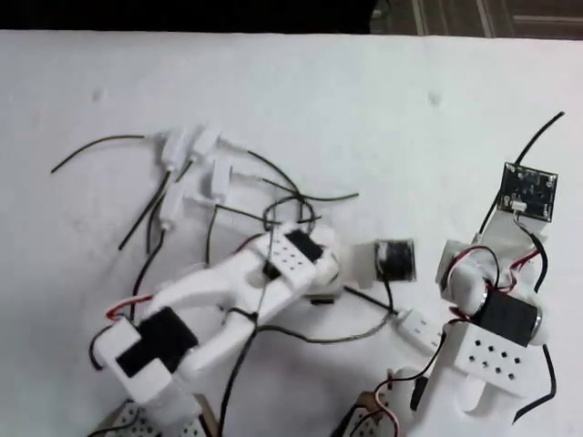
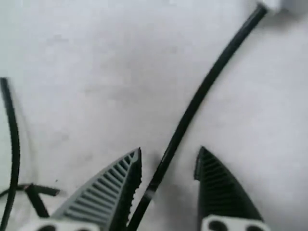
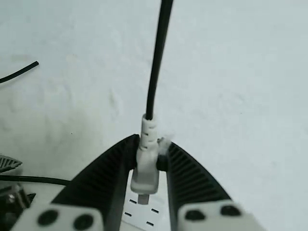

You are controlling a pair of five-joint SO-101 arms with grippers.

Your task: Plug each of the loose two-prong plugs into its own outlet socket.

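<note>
The right gripper (image 3: 149, 147) is clamped tight on a white plug (image 3: 145, 168), held just above the outlet socket (image 3: 140, 211). The left gripper (image 2: 168, 159) stands open over the counter (image 2: 96, 72), with a black cord (image 2: 202, 91) running between its fingers. Other plugs (image 1: 196, 146) lie close together.

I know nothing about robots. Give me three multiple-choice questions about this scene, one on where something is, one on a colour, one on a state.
1. What lies at the tip of the plug held by the right gripper? A an outlet socket; B a cup; C a book.
2. That plug's cord is: A black; B yellow; C blue.
3. The left gripper is: A shut on a plug; B open; C shut on nothing.
1 A: the slotted white outlet socket shows right past the plug. 2 A: the cord is black. 3 B: its fingers stand apart around a cable.
</note>
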